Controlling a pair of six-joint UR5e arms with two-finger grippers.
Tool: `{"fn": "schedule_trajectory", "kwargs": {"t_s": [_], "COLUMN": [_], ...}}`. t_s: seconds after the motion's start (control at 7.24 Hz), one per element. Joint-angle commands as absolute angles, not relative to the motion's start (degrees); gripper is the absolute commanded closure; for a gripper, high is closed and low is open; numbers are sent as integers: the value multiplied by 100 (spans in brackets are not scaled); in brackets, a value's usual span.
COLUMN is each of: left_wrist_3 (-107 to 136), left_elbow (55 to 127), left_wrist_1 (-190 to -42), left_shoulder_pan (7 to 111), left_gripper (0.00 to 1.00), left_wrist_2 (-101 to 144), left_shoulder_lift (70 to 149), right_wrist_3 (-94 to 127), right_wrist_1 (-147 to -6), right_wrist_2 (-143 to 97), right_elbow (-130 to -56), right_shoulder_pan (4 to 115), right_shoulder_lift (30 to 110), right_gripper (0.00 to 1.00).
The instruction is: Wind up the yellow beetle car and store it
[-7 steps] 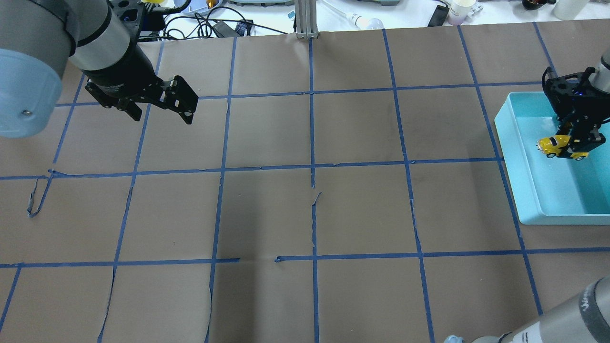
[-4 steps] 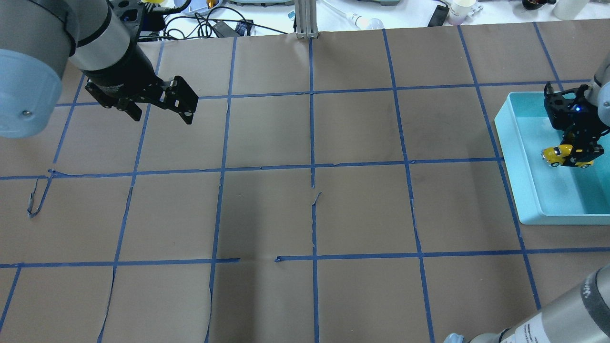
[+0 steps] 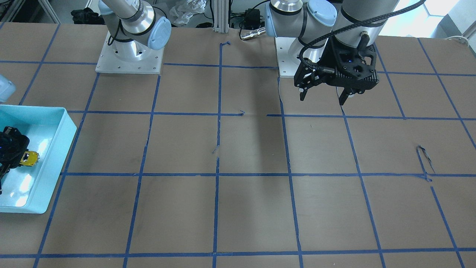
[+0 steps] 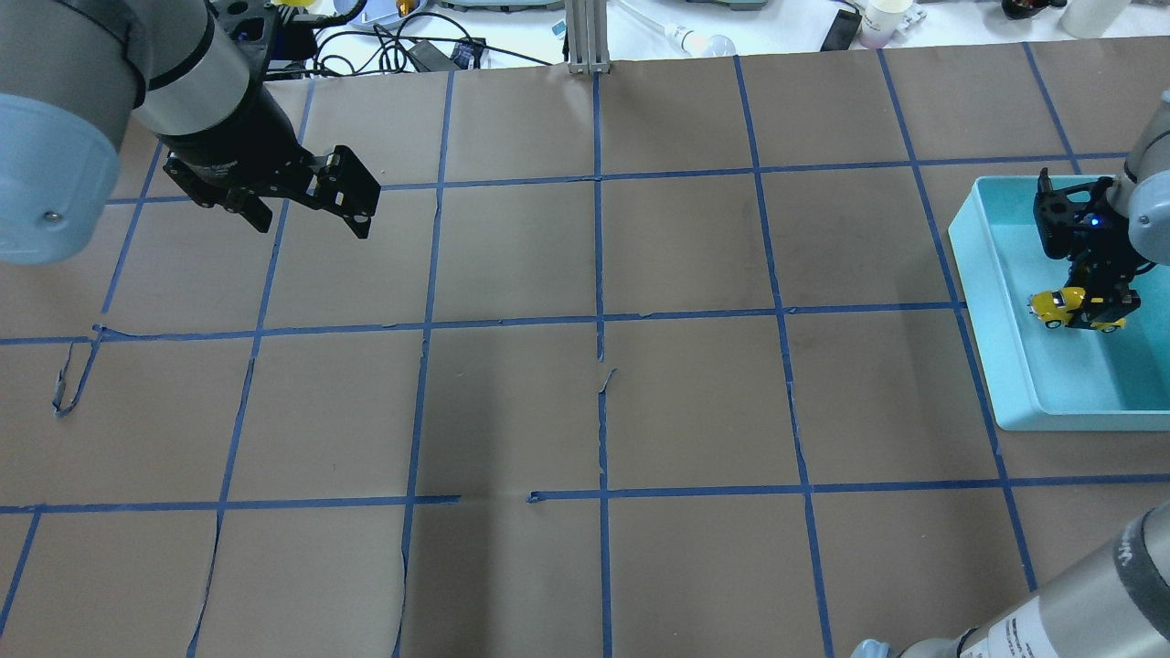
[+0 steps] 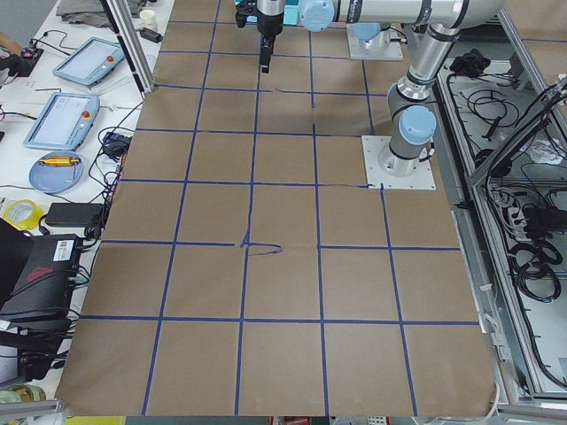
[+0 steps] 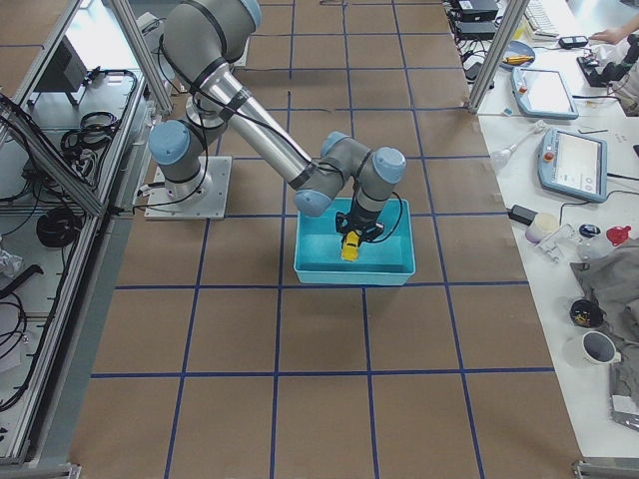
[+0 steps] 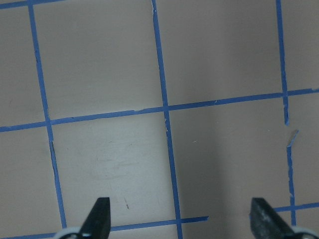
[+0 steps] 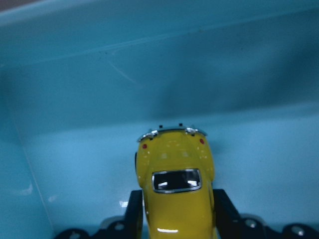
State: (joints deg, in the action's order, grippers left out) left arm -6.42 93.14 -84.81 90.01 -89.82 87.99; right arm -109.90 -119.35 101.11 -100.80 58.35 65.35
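The yellow beetle car is held between the fingers of my right gripper, low inside the light blue bin. The right wrist view shows the car from above with a black finger pressed on each side and the bin floor close below. The front-facing view shows the car in the bin at the left edge. The right exterior view also shows the car. My left gripper hangs open and empty above the table's far left; it also shows in the front-facing view.
The table is brown paper with a blue tape grid. A torn tape loop lies at the left. Cables, a cup and tools lie beyond the far edge. Tablets sit on a side bench.
My right gripper has carried the car lower into the bin and slightly towards the robot. The left arm has not moved.
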Motion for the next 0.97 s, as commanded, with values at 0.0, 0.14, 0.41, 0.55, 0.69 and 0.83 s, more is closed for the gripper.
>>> {"fn": "schedule_trajectory", "kwargs": {"t_s": [0.0,0.14,0.41,0.55,0.69,0.83], "left_wrist_3": [-642,-642,-642,-642,-642,-642], "left_elbow": [9308,9299,9290,9290,9290,9290], "left_wrist_1": [-8481,-8481,-8481,-8481,-8481,-8473], "left_shoulder_pan": [9000,9000,9000,9000,9000,9000], "left_gripper": [0,0,0,0,0,0], "left_wrist_2": [-8982,-8982,-8982,-8982,-8991,-8991], "left_shoulder_lift": [8798,8798,8807,8807,8807,8807], "right_wrist_3": [-10960,-10960,-10803,-9993,-9071,-7861], "right_wrist_1": [-11901,-11874,-11491,-11331,-11260,-11041], "right_wrist_2": [9870,9905,9888,9879,9661,9511], "right_elbow": [-10037,-10011,-10002,-10002,-10002,-10002], "right_shoulder_pan": [5836,5836,5836,5845,5862,5888], "right_shoulder_lift": [6583,6731,7510,7932,8215,8313], "right_gripper": [0,0,2,2,2,2]}}
